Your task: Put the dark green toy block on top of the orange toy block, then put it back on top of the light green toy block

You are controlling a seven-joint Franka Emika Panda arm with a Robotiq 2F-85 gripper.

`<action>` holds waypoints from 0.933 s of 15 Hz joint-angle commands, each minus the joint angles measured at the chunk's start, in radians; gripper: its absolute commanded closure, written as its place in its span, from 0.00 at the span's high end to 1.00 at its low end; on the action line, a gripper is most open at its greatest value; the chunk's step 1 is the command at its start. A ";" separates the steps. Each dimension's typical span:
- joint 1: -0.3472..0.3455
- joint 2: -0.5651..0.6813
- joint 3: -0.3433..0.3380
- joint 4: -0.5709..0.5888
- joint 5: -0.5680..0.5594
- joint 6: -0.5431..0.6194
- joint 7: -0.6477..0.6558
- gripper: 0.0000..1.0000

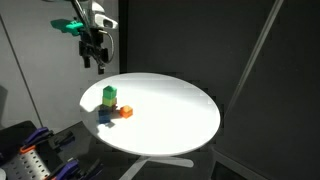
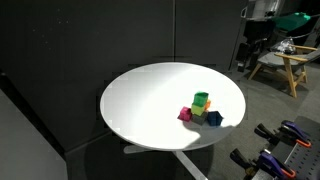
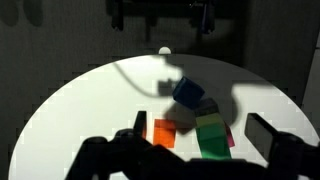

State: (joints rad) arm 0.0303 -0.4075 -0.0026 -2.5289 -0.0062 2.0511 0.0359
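Exterior views are showing the dark green block (image 1: 108, 92) sitting on the light green block (image 1: 109, 103), the orange block (image 1: 126, 112) lying just beside that stack, and the gripper (image 1: 97, 64) hanging well apart from it, jaws standing open.

A round white table (image 1: 170, 100) carries a tight cluster of small blocks near one edge, and the rest of its top is bare. Directly on it lie the orange toy block (image 1: 126, 112), a blue block (image 1: 105, 118) close by, and a dark block under the light green toy block (image 2: 200, 110).
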 commanded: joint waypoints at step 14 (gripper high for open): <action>-0.009 -0.062 0.002 -0.046 0.005 0.029 -0.004 1.00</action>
State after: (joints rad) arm 0.0302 -0.4698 -0.0089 -2.5761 -0.0059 2.0817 0.0358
